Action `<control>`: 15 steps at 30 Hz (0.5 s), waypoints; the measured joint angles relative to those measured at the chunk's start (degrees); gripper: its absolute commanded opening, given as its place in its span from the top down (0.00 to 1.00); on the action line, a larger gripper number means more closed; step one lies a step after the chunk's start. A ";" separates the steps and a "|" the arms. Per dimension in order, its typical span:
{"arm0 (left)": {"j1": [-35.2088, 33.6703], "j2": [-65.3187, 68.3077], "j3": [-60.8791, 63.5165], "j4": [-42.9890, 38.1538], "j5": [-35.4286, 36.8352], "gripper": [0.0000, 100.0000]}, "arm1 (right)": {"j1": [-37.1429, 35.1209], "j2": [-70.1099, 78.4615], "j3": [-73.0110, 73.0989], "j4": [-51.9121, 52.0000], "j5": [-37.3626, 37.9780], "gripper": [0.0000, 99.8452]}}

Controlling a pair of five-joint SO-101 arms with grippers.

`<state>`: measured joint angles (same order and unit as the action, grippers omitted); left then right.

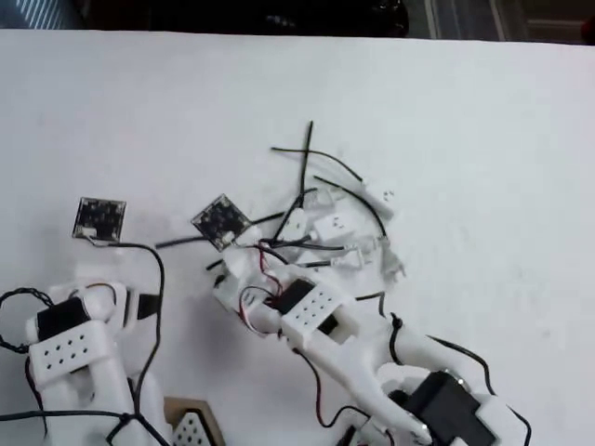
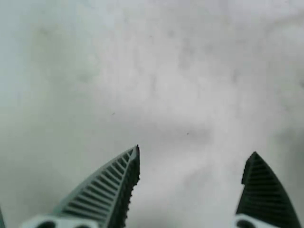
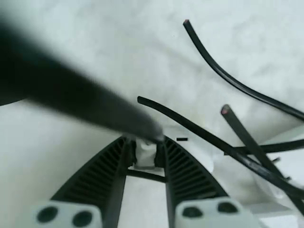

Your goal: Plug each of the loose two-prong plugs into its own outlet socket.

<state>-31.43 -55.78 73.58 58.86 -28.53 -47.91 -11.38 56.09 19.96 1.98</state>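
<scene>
Holding one white plug (image 3: pixel 145 156) clenched in our right gripper (image 3: pixel 145 142) among the tangled cords (image 3: pixel 223 76), left gripper (image 2: pixel 195 152) released, we judge it next needs lining up with a socket (image 1: pixel 335 226).

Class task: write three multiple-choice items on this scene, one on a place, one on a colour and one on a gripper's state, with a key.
1. Where does the tangle of plugs lie?
A. near the middle of the table
B. at its far left corner
C. at its right edge

2. What colour are the plugs' cords?
A. green
B. black
C. yellow

3. How is the left gripper?
A. shut on a plug
B. shut on nothing
C. open

Key:
1 A: the high view shows the tangle near the table's middle.
2 B: every cord is black.
3 C: its fingers stand wide apart over bare table.
</scene>
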 measured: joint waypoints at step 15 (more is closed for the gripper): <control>-0.09 0.00 0.00 0.00 0.00 0.66 | 0.26 0.09 0.62 0.00 10.37 0.98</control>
<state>-31.52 -55.78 73.58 58.86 -28.53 -47.65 -11.30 56.70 19.96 12.35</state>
